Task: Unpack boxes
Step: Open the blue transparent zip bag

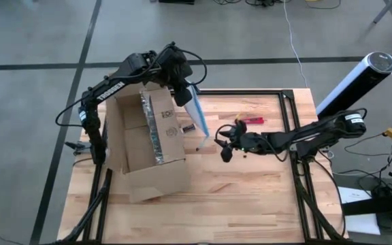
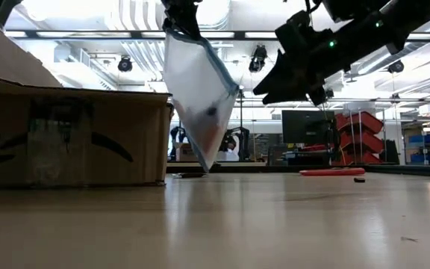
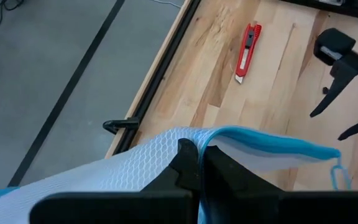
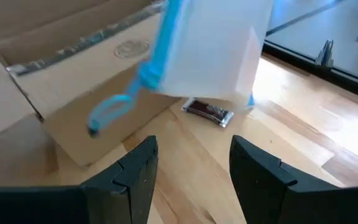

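Cardboard, brown and corrugated, forms the open shipping box (image 1: 145,143) on the tabletop's left half, flaps spread, clear tape along one flap. My left gripper (image 1: 182,92) pinches a clear plastic pouch with a blue edge (image 1: 197,117), hanging just beside the box's right wall above the wood. My right gripper (image 1: 224,141) hovers near the pouch, fingers apart, empty. A small red cutter (image 1: 250,121) lies toward the far edge.

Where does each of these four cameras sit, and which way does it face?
High: overhead, looking down on both arms and the brown cardboard box.
Low: at tabletop height, facing the room; clear blue-edged plastic pouch hangs.
Left wrist: behind the left gripper pinching that pouch.
Right wrist: behind the open right gripper, facing the pouch.
All four share the pouch.
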Available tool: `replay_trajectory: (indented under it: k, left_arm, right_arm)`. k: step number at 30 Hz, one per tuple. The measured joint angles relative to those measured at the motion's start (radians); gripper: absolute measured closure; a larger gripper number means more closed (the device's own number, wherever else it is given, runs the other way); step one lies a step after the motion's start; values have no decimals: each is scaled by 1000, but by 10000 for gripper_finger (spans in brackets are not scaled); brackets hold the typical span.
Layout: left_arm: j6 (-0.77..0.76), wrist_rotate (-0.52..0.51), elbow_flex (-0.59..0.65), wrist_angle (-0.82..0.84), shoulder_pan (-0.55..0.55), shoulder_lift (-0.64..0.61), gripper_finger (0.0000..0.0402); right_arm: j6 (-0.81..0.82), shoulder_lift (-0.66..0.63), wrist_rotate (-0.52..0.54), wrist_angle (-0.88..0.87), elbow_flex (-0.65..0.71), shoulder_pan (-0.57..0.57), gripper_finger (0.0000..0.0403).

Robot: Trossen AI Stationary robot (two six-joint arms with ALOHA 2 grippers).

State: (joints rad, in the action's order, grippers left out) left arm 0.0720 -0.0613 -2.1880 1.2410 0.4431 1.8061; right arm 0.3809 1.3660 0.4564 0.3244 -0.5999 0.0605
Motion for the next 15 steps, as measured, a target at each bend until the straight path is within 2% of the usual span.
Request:
replay_trajectory:
  k: [6, 15]
  left_arm:
    - [-3, 4, 0, 2, 0, 0, 401]
    - [-4, 25, 0, 1, 1, 0, 401]
  right_arm:
    - [-15, 47, 46, 31, 0, -2, 231]
    - [-142, 128, 78, 348, 0, -33, 231]
